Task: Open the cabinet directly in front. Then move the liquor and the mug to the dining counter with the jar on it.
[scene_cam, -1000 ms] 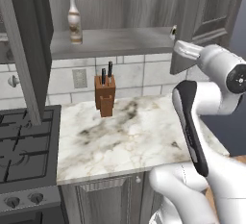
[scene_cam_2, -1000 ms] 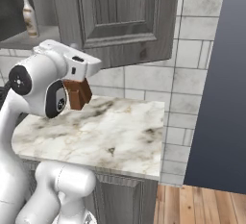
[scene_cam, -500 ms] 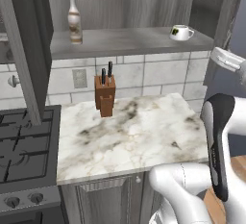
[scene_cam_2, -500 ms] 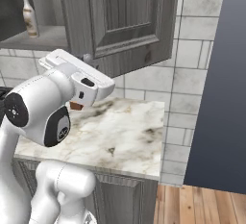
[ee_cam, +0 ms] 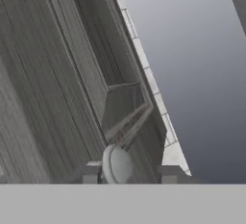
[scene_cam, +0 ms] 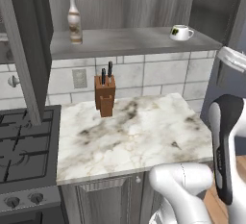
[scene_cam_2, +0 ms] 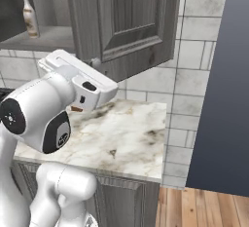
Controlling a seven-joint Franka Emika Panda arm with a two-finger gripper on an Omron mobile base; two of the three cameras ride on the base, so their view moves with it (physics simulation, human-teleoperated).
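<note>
The dark grey wall cabinet [scene_cam: 129, 6] stands open. Its right door [scene_cam_2: 126, 21] is swung out toward me, and its left door [scene_cam: 24, 50] hangs open at the left. On the shelf inside, the slim cream liquor bottle [scene_cam: 73, 18] [scene_cam_2: 30, 15] stands at the left and the white mug [scene_cam: 181, 32] at the right. In the hand view my gripper [ee_cam: 129, 174] is open at the right door's round metal knob [ee_cam: 116, 163], which sits between the fingertips [ee_cam: 89, 172], nearer the left one. The dining counter and the jar are out of view.
A brown knife block [scene_cam: 104, 95] stands at the back of the small marble worktop [scene_cam: 139, 136] under the cabinet. A stove [scene_cam: 24, 146] adjoins it on the left. A tall dark blue-grey panel [scene_cam_2: 219, 85] rises at the right, above the wooden floor [scene_cam_2: 204, 206].
The right cabinet door has swung further open, with my hand moving along at its knob. In the left base view the arm has moved right, and the door has uncovered the mug.
</note>
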